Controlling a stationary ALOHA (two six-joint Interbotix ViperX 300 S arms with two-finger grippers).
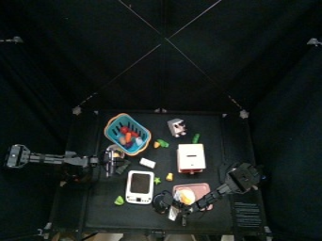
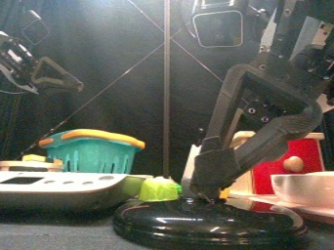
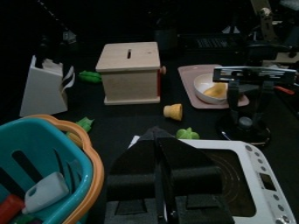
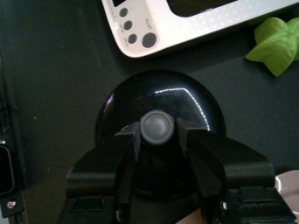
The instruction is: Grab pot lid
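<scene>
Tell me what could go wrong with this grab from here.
1. The right gripper sits over the small grey knob of the glossy black pot lid. A grip slightly off centre could slip off the knob.
2. The white toy cooktop lies close beside the lid, so a tilted or dragged lift might knock it.
3. The green leaf piece is also near and could be swept aside.

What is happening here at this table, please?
The right gripper is down over a black domed pot lid at the table's front edge, with its jaws open on either side of the lid's grey knob. It has not closed on it yet. The left gripper hangs beside the teal basket and a white toy cooktop, holding nothing.
</scene>
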